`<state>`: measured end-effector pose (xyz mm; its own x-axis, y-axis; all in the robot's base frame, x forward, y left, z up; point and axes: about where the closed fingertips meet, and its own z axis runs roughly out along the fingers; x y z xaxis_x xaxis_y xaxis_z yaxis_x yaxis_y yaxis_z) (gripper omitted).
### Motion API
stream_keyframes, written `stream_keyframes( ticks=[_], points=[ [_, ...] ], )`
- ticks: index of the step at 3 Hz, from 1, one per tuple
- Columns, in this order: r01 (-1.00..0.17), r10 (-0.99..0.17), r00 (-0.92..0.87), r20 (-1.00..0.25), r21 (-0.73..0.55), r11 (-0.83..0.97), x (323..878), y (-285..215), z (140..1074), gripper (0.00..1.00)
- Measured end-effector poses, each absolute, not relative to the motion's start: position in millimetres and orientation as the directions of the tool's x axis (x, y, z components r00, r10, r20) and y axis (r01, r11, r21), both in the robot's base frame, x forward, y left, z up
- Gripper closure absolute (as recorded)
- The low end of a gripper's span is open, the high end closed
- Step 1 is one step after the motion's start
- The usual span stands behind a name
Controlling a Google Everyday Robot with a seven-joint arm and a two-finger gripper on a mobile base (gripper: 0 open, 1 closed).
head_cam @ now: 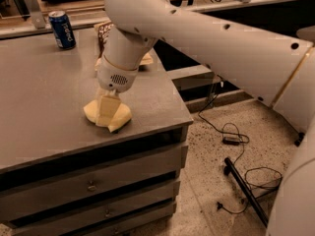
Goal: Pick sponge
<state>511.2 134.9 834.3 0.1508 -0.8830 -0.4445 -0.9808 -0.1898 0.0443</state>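
The sponge [90,110], a pale yellow flat pad, lies on the grey countertop [44,97] near its front right corner. My gripper [108,116] comes down at a tilt on the sponge's middle. Its pale yellow fingers [107,108] stand close together, pinching the sponge, which looks bunched around them. Sponge parts show to the left and right of the fingers. The sponge still rests on the top. The white arm [206,38] reaches in from the right and hides what is behind it.
A blue Pepsi can [62,29] stands at the back left. A brown-and-yellow chip bag [102,32] lies behind the wrist, partly hidden. Drawers [88,186] sit under the top. Cables [231,136] and a black pole [246,191] lie on the floor to the right.
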Motion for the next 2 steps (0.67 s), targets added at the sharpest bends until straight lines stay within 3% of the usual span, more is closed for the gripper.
stream_keyframes(
  ticks=[1,2],
  points=[
    [-0.983,-0.884,0.15,-0.442,0.027,-0.181,509.3,132.7,839.5,1.0],
    [-0.981,-0.849,0.181,-0.497,-0.032,-0.19,511.0,129.1,867.4,1.0]
  ],
)
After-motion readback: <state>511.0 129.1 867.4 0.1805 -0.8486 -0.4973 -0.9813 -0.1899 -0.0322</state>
